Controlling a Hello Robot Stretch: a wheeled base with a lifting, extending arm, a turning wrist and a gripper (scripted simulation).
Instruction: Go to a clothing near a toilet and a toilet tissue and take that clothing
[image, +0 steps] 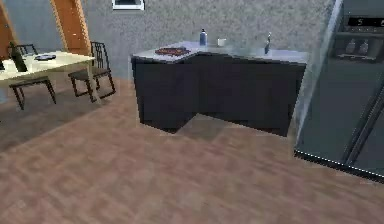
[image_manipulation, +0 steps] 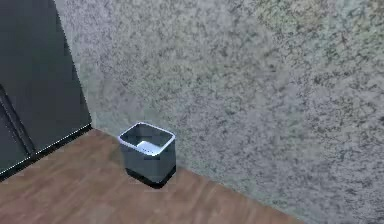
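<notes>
Kitchen floor of wood runs to a dark L-shaped counter (image: 165, 100), a fridge (image: 345, 100) and a dining table (image: 62, 63). Where the clothing lies cannot be told, nor can the end effector's state. The room with the toilet should be sought by a slow turn, perhaps toward the orange door (image: 70, 20), with the waste bin (image_manipulation: 146, 160) given room.

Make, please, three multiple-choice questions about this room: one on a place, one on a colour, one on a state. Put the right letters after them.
1. Where is the dining table?
A. at the forward view's left
B. at the forward view's right edge
C. in the arm side view's middle

2. What colour are the fronts of the kitchen counter?
A. white
B. dark grey
C. orange

3. How does the small bin stand?
A. tipped on its side
B. upright, top uncovered
C. upright, with a lid on

Answers: 1 A, its pale top lies at that view's left edge; 2 B, the fronts are dark under a light top; 3 B, its rim faces up and the inside shows.
</notes>
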